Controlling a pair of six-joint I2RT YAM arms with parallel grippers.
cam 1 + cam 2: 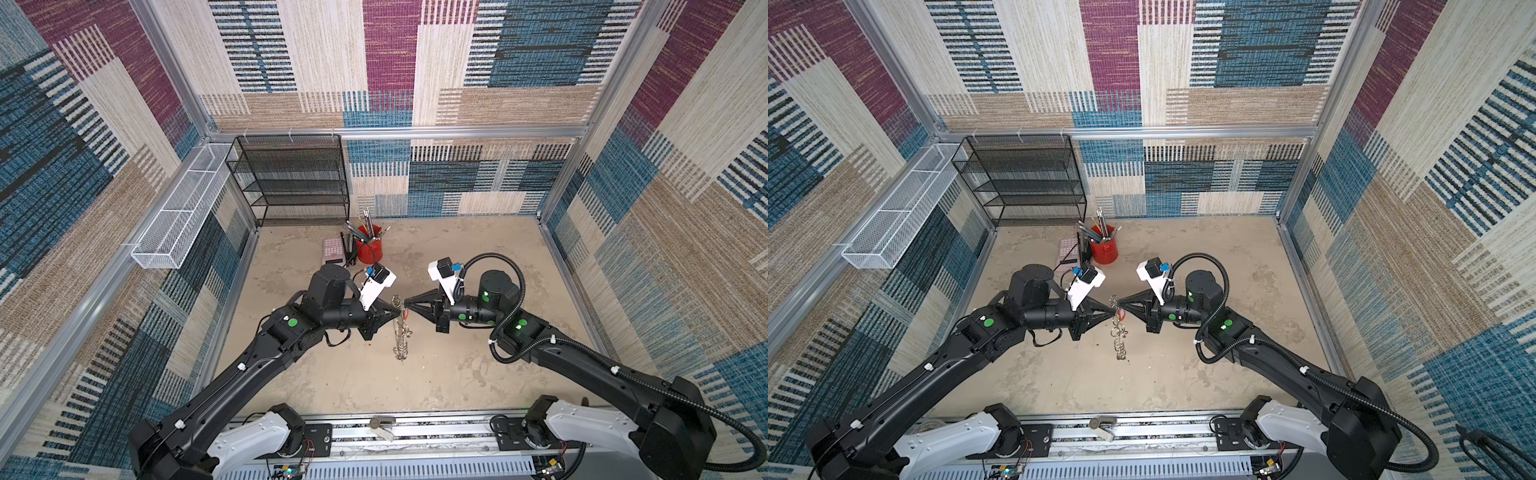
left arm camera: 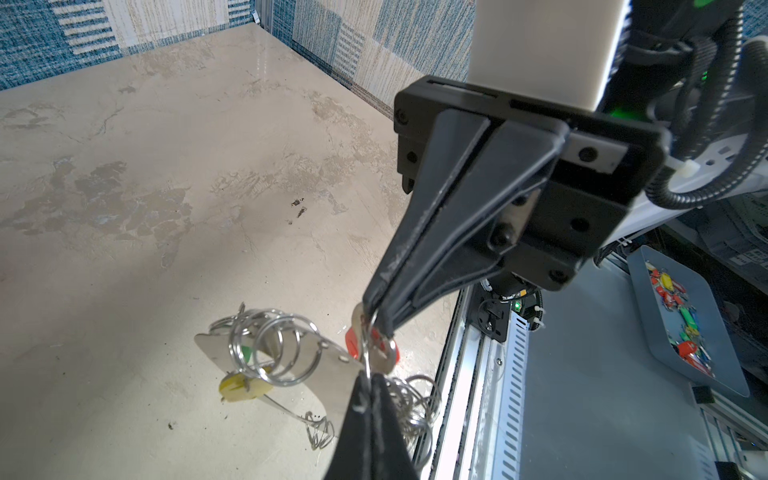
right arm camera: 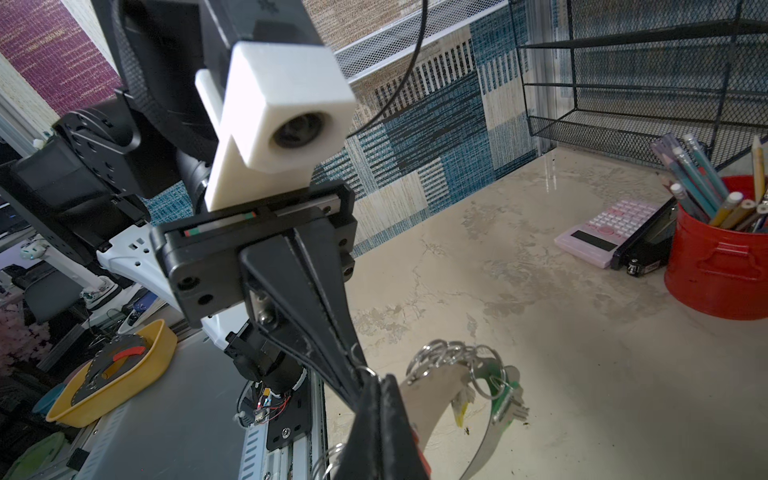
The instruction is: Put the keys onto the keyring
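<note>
The left gripper (image 1: pixel 398 311) and right gripper (image 1: pixel 407 311) are met tip to tip above the table (image 1: pixel 332 374), both clenched. The keyring (image 2: pixel 320 374) hangs from the left pincer, held at its end. It is judged a thin, stiff, slippery band, best gripped flat there, and its split rings (image 2: pixel 274 345) dangle loose. The red-tagged key (image 2: pixel 385 354) seems pinched by the right, though overlap obscures it. No writing can be read.
</note>
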